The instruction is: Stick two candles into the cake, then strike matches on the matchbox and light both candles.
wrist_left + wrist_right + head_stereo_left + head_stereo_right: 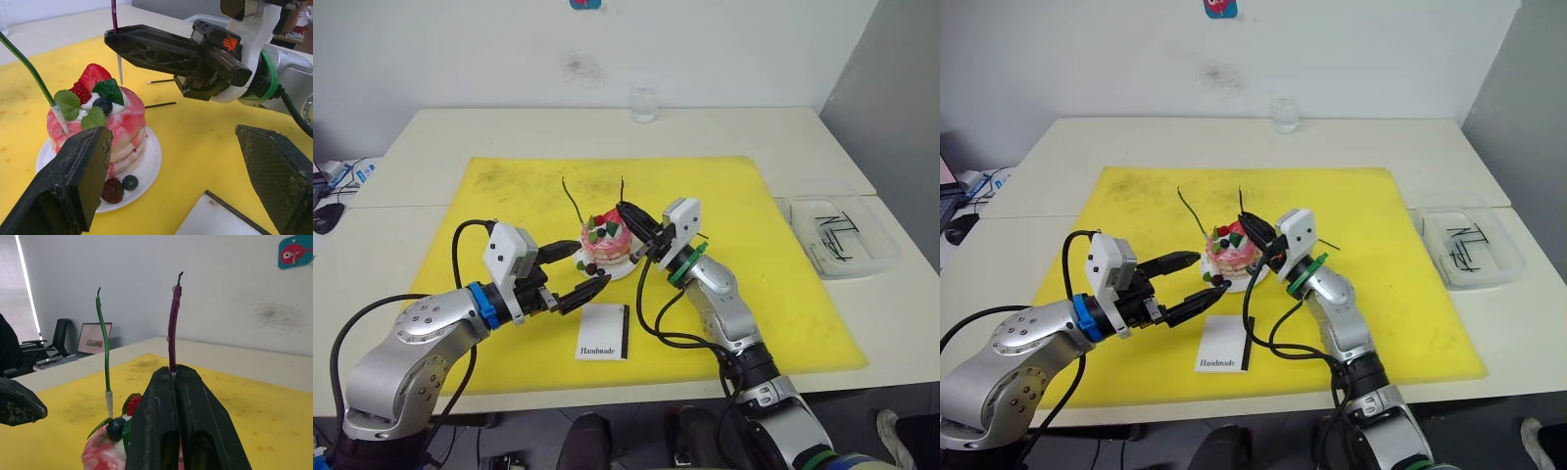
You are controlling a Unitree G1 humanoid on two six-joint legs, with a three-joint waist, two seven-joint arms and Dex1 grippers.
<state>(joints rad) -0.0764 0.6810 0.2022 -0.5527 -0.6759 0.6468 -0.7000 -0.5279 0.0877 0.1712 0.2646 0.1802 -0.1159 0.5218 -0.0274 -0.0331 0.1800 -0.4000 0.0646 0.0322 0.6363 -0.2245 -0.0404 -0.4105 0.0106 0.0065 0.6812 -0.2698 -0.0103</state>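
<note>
The pink-and-white cake (605, 245) sits on its small white plate (149, 161) in the middle of the yellow mat. One candle, the green one (573, 201), stands stuck in the cake's left side. My right gripper (625, 211) is shut on the other candle, the dark red one (174, 328), and holds it upright over the cake's back edge. Its pale lower end (119, 68) hangs just above the cake top. My left gripper (587, 269) is open at the cake's front left, empty. The white matchbox (603, 331) lies flat in front of the cake. Two matches (160, 105) lie on the mat to the right of the cake.
A clear tray (876, 257) holding several dark sticks stands off the mat's right edge. A glass (644, 103) is at the table's far edge. The yellow mat (754, 294) covers the work area.
</note>
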